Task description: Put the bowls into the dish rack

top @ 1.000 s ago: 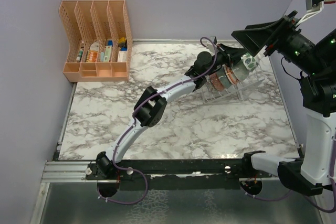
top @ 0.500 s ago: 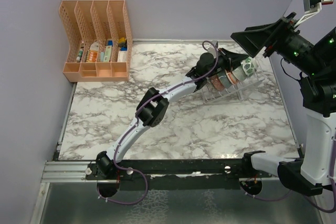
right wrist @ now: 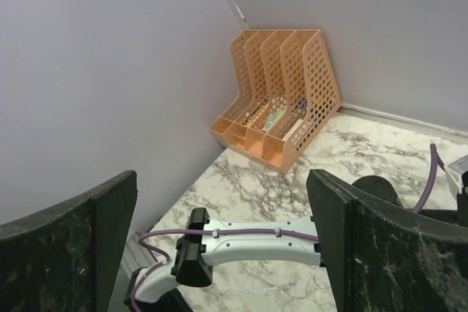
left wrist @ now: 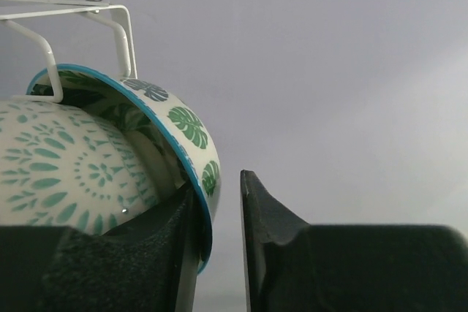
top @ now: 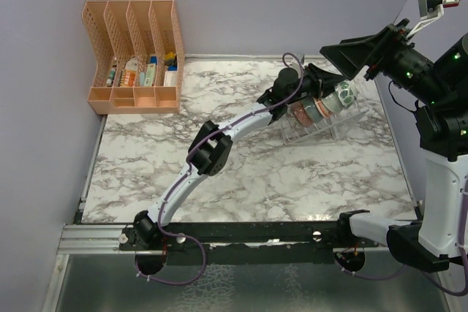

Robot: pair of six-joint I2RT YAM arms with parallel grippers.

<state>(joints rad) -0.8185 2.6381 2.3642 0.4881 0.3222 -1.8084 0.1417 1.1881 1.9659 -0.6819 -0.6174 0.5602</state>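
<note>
Several bowls stand on edge in the clear dish rack [top: 322,131] at the back right, among them an orange-red one [top: 300,115]. The green-blue leaf bowl [top: 345,93] is the rightmost. My left gripper [top: 324,95] reaches into the rack. In the left wrist view its jaws [left wrist: 223,195] straddle the leaf bowl's rim [left wrist: 186,126]. The left finger lies against the inside, and a gap separates the right finger from the outside. A pale green-patterned bowl [left wrist: 66,173] sits next to it under a white rack prong [left wrist: 121,20]. My right gripper [top: 344,55] hangs wide open and empty above the rack [right wrist: 221,180].
An orange plastic file organiser [top: 135,56] with small items stands at the back left corner; it also shows in the right wrist view [right wrist: 281,100]. Walls close the left, back and right sides. The left arm [top: 212,147] stretches diagonally across the marble table [top: 146,158].
The left gripper and the leaf bowl have shifted slightly down onto the row of bowls in the rack. The right arm has barely moved.
</note>
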